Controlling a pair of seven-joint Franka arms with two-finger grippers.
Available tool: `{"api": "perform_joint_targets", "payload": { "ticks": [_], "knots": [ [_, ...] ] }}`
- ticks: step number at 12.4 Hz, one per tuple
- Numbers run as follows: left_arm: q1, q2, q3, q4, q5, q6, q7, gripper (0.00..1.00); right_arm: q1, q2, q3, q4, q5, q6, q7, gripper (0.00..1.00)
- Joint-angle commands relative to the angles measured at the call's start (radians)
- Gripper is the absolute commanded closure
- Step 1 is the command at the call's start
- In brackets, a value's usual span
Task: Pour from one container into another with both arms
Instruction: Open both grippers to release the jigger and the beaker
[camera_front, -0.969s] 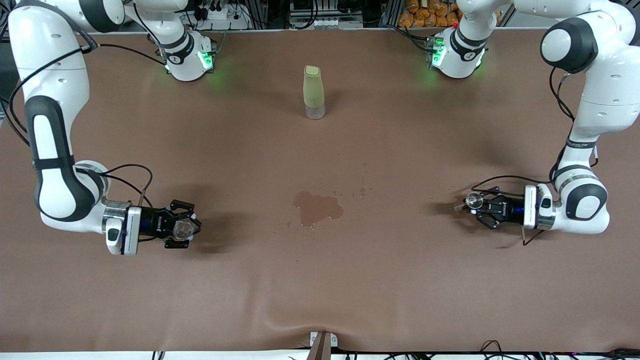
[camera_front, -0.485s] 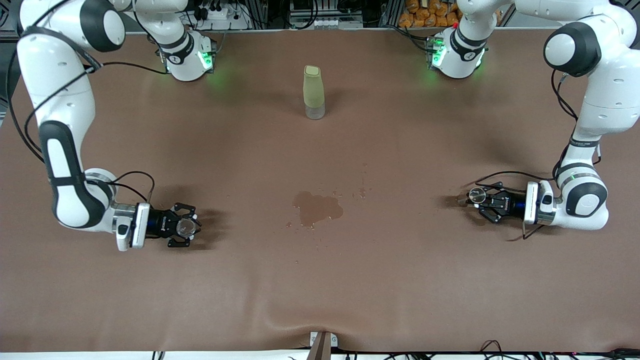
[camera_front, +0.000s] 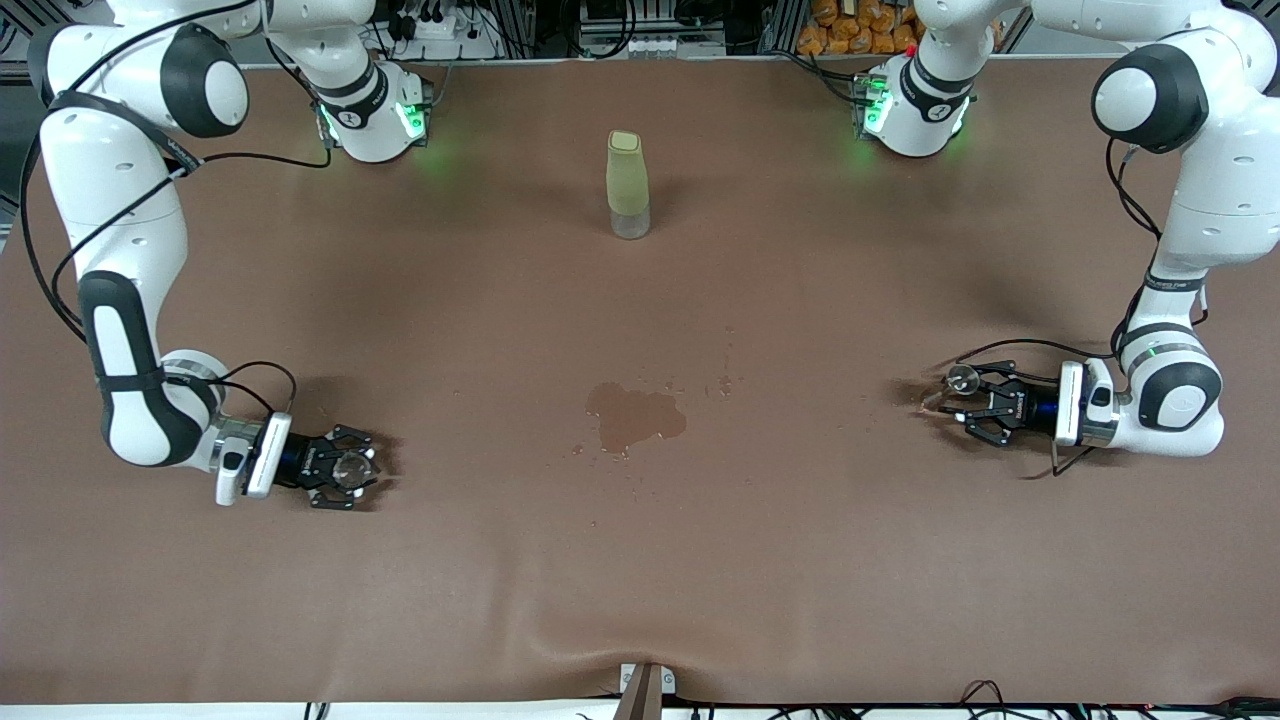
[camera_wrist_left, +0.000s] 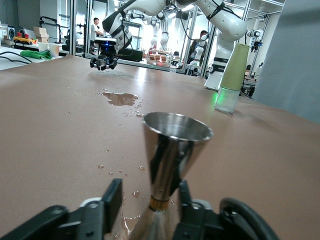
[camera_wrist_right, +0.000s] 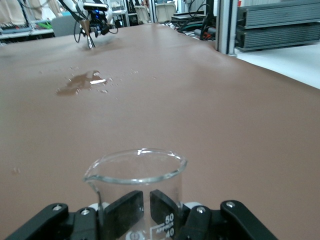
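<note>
Both lowered since a second ago, now almost on the bench (camera_front: 640, 560). Right end effector (camera_front: 352, 470) clenched on glass beaker (camera_wrist_right: 136, 186); left end effector (camera_front: 962, 392) opening around steel jigger (camera_wrist_left: 172, 155). Puddle (camera_front: 634, 415) midway between them. Probably setting down, pour finished.

Tabletop (camera_front: 860, 560): brown mat over the whole surface, rippled near the front edge
Puddle (camera_front: 634, 414): wet patch at the tabletop's middle, droplets scattered around it
Top edge: metal racks, cables and orange packets (camera_front: 850, 28)
Front edge: small bracket (camera_front: 645, 685) at its middle
Room: glass partitions, bright ceiling lights, people (camera_wrist_left: 95, 30) standing
</note>
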Motion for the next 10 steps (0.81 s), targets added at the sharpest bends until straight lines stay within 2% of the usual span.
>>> {"api": "perform_joint_targets", "payload": {
  "ticks": [1, 5, 8, 9, 10],
  "knots": [
    [0.013, -0.008, -0.007, 0.014, 0.060, -0.018, -0.024, 0.00, -0.044, 0.025, -0.010, 0.028, 0.010, -0.008, -0.059, 1.00],
    [0.102, -0.028, -0.007, 0.046, 0.144, -0.042, -0.212, 0.00, -0.102, 0.064, -0.013, 0.026, 0.010, -0.008, -0.116, 1.00],
    [0.137, -0.081, -0.009, 0.093, 0.206, -0.042, -0.464, 0.00, -0.130, 0.076, -0.013, 0.026, 0.004, -0.008, -0.114, 1.00],
    [0.136, -0.098, -0.006, 0.113, 0.207, -0.042, -0.560, 0.00, -0.133, 0.076, -0.013, 0.028, 0.004, -0.009, -0.114, 0.59],
    [0.130, -0.126, -0.006, 0.118, 0.209, -0.041, -0.658, 0.00, -0.138, 0.073, -0.013, 0.028, 0.004, -0.014, -0.113, 0.01]
  ]
}}
